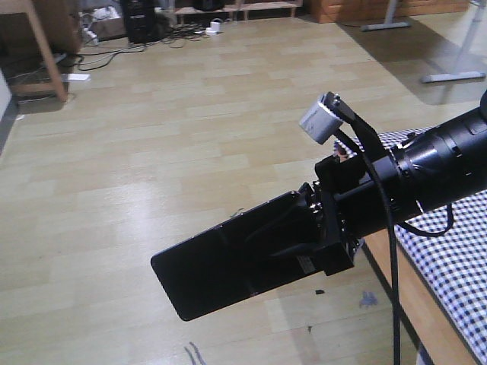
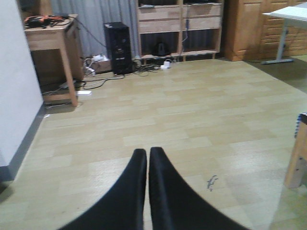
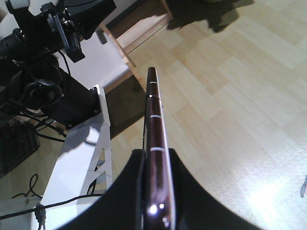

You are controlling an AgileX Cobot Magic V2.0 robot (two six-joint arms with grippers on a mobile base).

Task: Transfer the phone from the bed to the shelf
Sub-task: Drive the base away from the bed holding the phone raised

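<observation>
My right gripper (image 1: 308, 236) is shut on the phone (image 1: 221, 266), a slim glossy black slab held nearly flat above the wooden floor, left of the bed (image 1: 456, 258). In the right wrist view the phone (image 3: 153, 105) shows edge-on, pinkish and shiny, clamped in my right gripper (image 3: 157, 158) between both black fingers. The bed has a black-and-white check sheet and a light wooden frame; its corner (image 2: 298, 163) shows at the right of the left wrist view. My left gripper (image 2: 147, 152) is shut with nothing in it, over bare floor. A light wooden shelf (image 2: 180, 26) stands against the far wall.
A brown wooden table (image 2: 53, 43) stands at the far left beside a white wall. A black computer tower (image 2: 118, 45) and cables (image 2: 96, 79) lie near the shelf. White desk legs (image 1: 456, 68) stand at the far right. The robot's white frame (image 3: 81, 163) is below the left arm.
</observation>
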